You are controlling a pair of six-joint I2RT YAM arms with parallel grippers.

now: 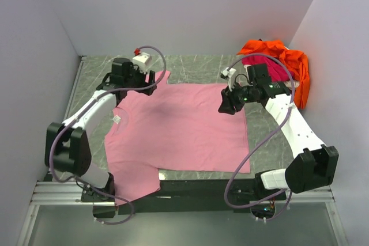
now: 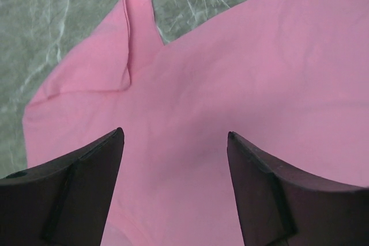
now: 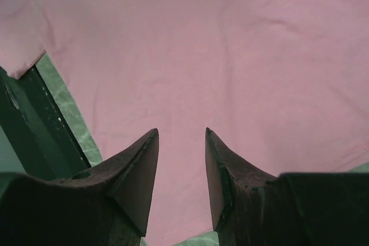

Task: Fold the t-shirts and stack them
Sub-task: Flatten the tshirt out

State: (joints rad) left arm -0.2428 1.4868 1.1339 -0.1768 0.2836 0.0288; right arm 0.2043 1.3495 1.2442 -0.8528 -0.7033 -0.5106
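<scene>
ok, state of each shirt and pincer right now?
light pink t-shirt: spread flat, unfolded.
orange t-shirt: crumpled in the far right corner, unfolded.
magenta t-shirt: bunched up on the orange one, unfolded.
left pincer: open, empty, over the pink shirt by its far sleeve.
right pincer: open, empty, over the pink shirt's right side.

L pincer [image 2: 174, 133] spread wide, R pincer [image 3: 181, 131] narrowly parted

Pink shirt [image 1: 179, 128] flat mid-table, room above; orange shirt [image 1: 293, 64] heaped, blocking far-right corner
</scene>
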